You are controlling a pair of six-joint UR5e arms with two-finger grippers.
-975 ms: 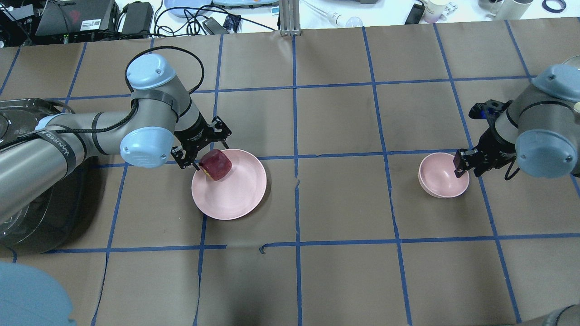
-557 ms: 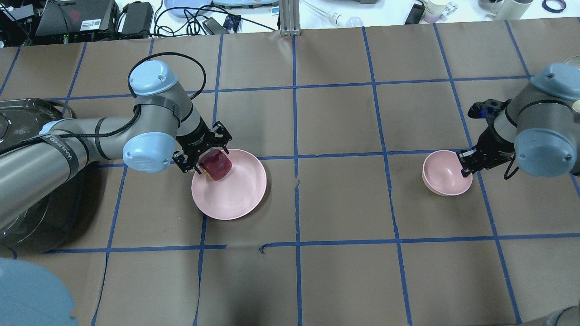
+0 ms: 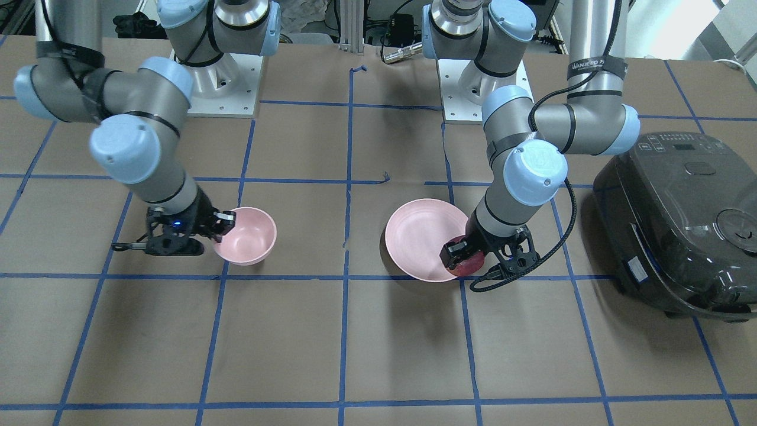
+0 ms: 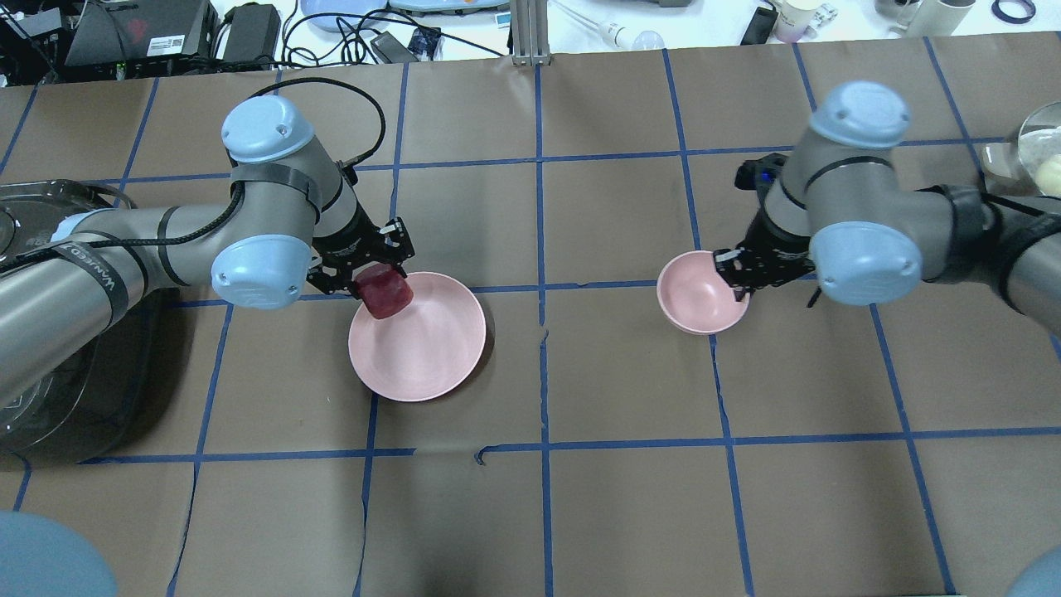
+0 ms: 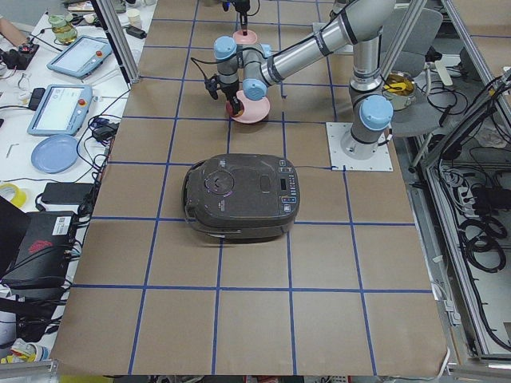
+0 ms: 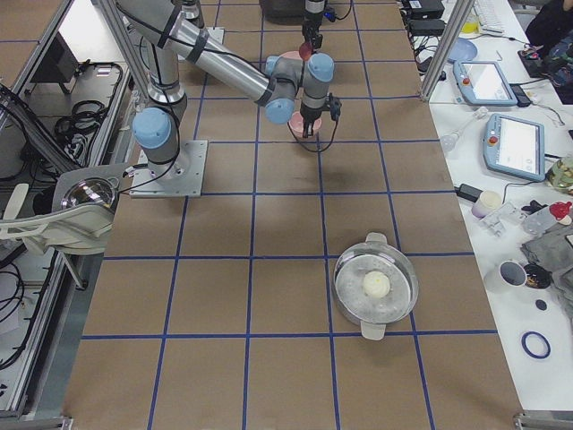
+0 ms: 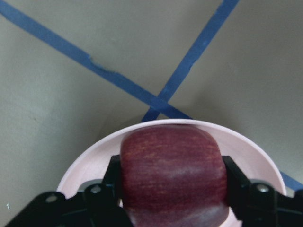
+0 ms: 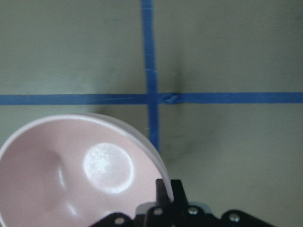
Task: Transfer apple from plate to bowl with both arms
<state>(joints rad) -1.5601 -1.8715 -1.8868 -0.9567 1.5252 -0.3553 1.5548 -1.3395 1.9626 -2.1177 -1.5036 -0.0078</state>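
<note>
My left gripper (image 4: 375, 280) is shut on the dark red apple (image 4: 384, 293) and holds it over the far-left rim of the pale pink plate (image 4: 423, 348). The left wrist view shows the apple (image 7: 173, 172) clamped between the black fingers with the plate (image 7: 80, 165) beneath it. My right gripper (image 4: 739, 282) is shut on the right rim of the small pink bowl (image 4: 696, 290), right of the table's middle. The right wrist view shows the bowl (image 8: 71, 170), empty and slightly tilted. In the front view the bowl (image 3: 248, 234) is at the left and the plate (image 3: 417, 236) at the right.
A black rice cooker (image 4: 58, 348) stands at the table's left end, beside my left arm. A glass-lidded pot (image 4: 1040, 153) stands at the far right. Cables and devices lie on the bench beyond the far edge. About one grid square of brown paper separates plate and bowl.
My right gripper has moved the bowl about one grid square left, towards the plate. My left gripper has shifted the apple slightly towards the plate's far-left rim.
</note>
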